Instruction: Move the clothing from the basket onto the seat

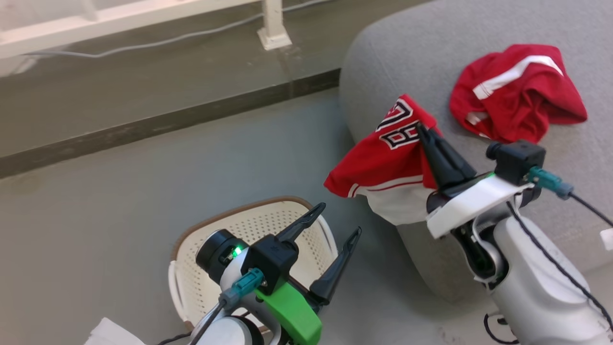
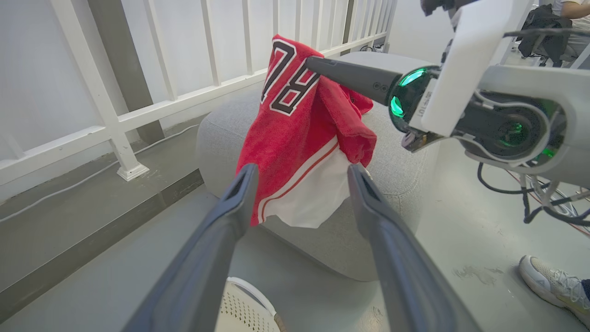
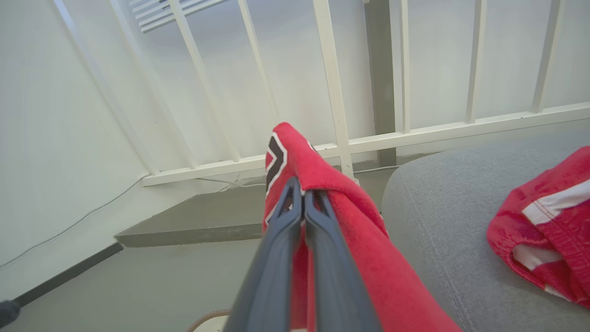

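The right gripper (image 1: 422,130) pinches the numbered garment (image 1: 378,165) at the seat (image 1: 407,52) edge; a red garment (image 1: 517,96) lies on it. The left gripper (image 1: 339,219) gapes above the basket (image 1: 215,230).

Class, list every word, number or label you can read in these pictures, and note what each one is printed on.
"78": black-and-white digits on the numbered red garment held in the right claw. The cloth is folded, so this reading is likely, not certain.
Small print on the white housing behind that claw: too small to read.
Second red garment on the seat: white stripes, no text.
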Controlling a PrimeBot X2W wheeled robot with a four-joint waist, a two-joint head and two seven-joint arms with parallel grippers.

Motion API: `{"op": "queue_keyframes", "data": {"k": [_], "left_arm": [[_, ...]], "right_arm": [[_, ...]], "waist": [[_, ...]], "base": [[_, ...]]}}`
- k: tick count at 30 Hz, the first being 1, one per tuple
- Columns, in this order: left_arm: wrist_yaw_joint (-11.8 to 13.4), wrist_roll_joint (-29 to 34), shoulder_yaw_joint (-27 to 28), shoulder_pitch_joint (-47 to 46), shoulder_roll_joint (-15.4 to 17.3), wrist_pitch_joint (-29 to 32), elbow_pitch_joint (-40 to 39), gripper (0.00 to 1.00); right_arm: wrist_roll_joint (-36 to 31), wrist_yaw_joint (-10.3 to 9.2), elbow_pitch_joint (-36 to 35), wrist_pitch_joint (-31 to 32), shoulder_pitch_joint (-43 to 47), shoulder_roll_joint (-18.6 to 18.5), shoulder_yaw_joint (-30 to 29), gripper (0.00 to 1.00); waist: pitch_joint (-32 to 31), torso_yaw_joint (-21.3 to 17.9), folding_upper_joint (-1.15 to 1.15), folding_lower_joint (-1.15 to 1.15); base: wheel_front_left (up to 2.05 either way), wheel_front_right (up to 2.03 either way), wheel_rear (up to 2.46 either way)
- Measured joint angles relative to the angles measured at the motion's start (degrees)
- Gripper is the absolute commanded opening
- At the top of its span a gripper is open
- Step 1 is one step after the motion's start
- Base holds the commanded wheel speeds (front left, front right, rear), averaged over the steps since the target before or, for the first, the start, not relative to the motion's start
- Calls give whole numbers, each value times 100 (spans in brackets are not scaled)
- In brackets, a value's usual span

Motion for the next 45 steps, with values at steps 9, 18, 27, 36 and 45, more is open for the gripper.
{"op": "queue_keyframes", "data": {"k": [9, 18, 27, 36, 45], "left_arm": [[-1, 93, -80, -217, -3, 127, -16, 100], [-51, 101, -109, -385, 3, 269, -19, 100], [-59, 272, -130, -554, 27, 427, -22, 100], [-152, 308, -276, -751, 1, 571, -57, 100], [-212, 389, -338, -957, -20, 673, -127, 100]], "right_arm": [[154, -110, 45, -154, -282, -74, -480, 0], [261, -252, 66, -256, -992, -398, -1209, 0], [337, -259, 249, -272, -2108, -730, -1771, 0], [376, -270, 817, -278, -3031, -1270, -2135, 0], [375, -171, 1381, -250, -3538, -1572, -2176, 0]], "waist": [[388, -434, 0, 0], [775, -678, 0, 0], [1124, -779, 0, 0], [1469, -704, 0, 0], [1850, -483, 0, 0]], "base": [[0, 0, 0], [0, 0, 0], [0, 0, 0], [0, 0, 0], [0, 0, 0]]}}
